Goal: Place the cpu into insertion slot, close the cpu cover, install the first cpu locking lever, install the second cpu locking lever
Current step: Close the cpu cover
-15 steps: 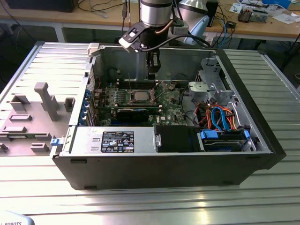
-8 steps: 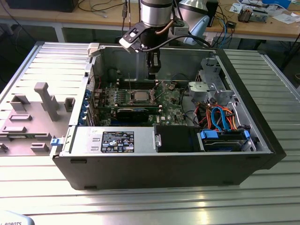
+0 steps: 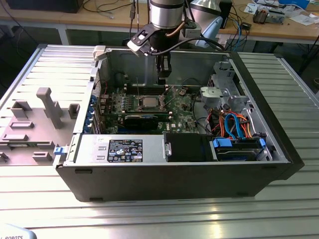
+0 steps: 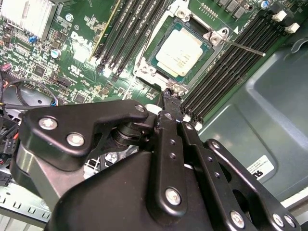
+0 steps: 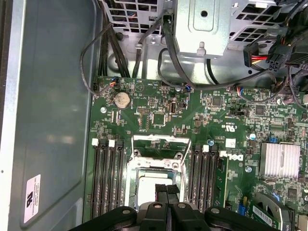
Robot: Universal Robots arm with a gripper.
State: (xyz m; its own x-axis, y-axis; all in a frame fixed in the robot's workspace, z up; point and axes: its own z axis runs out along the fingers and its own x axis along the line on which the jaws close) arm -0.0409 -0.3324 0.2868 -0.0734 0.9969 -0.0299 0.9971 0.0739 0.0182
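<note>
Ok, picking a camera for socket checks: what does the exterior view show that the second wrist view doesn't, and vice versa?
Exterior view: the open computer case, its power supply and orange drive cables. Second wrist view: the finned heatsink and white memory-slot latches. Both: the cpu in the insertion slot, with the gripper near it.

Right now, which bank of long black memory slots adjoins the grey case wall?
The black slot bank bordering the grey metal wall; the other bank has green board beyond it.
</note>
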